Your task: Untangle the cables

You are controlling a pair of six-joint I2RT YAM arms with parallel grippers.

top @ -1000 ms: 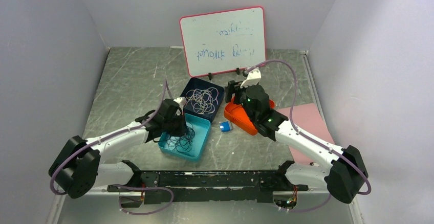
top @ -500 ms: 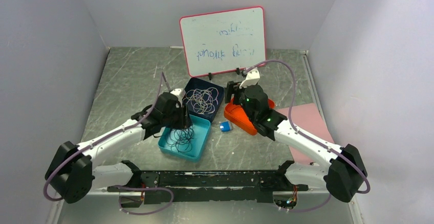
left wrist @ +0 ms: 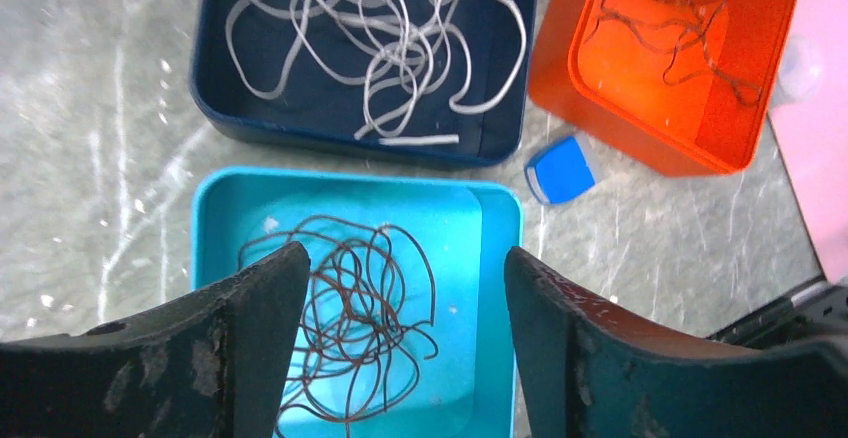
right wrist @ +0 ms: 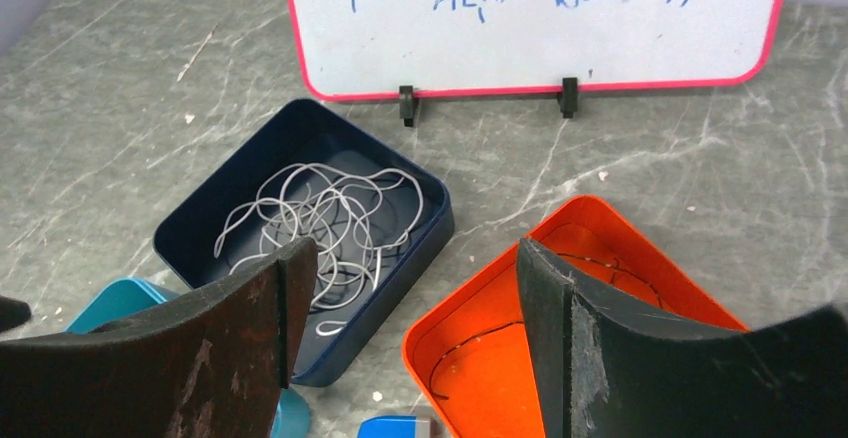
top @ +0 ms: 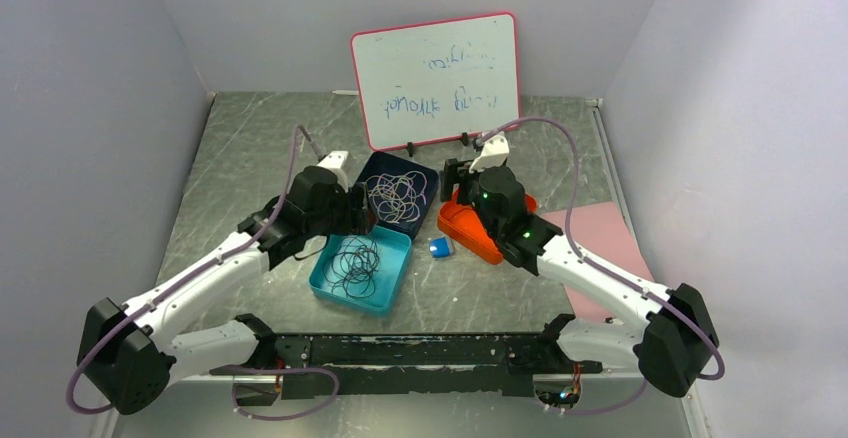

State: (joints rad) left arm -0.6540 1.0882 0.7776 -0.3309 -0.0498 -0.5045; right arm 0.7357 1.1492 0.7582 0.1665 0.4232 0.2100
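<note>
A tangle of dark brown cables lies loose in the teal tray, also visible from above. Whitish cables fill the dark blue tray behind it. A thin dark strand rests in the orange tray. My left gripper hovers open above the teal tray, nothing between its fingers. From overhead, the left gripper sits over that tray's far edge. My right gripper hangs open and empty over the gap between the blue and orange trays, near the orange tray's far corner.
A pink-framed whiteboard stands at the back on two small feet. A small blue block lies between the teal and orange trays. A pink sheet covers the table at right. Walls close in on both sides.
My left gripper went from shut to open, rose out of the teal tray and moved a little toward the back; the dark cables stay in the tray. The right arm has not moved.
</note>
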